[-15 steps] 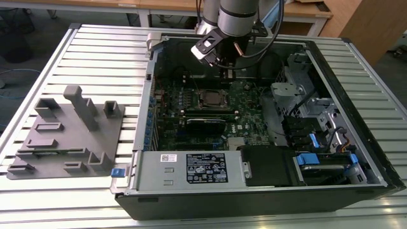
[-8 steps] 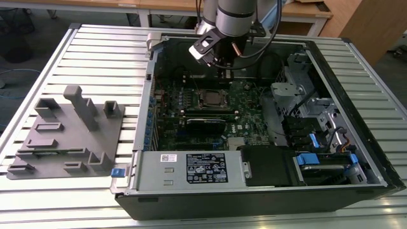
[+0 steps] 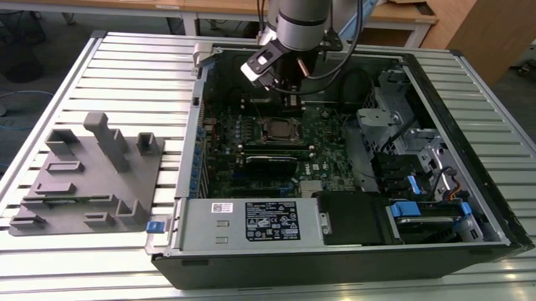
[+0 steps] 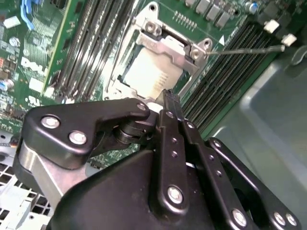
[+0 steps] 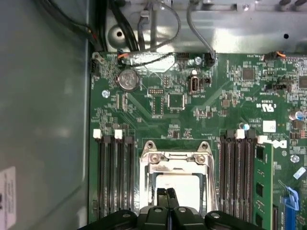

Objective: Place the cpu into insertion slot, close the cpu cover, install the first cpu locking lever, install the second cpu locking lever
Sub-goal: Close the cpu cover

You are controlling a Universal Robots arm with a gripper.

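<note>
I get even light on the table [image 3: 125,63], shadow inside the computer case [image 3: 335,273]. The cpu [image 4: 151,76] glares in the second wrist view.

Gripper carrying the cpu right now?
No, in the first wrist view the cpu lies framed by the cpu cover, and the gripper above it is shut with nothing in it.

The arm [image 3: 300,22] hangs upright, its hand [image 5: 166,193] pointing down, fingertips [image 5: 161,196] pressed together.
</note>
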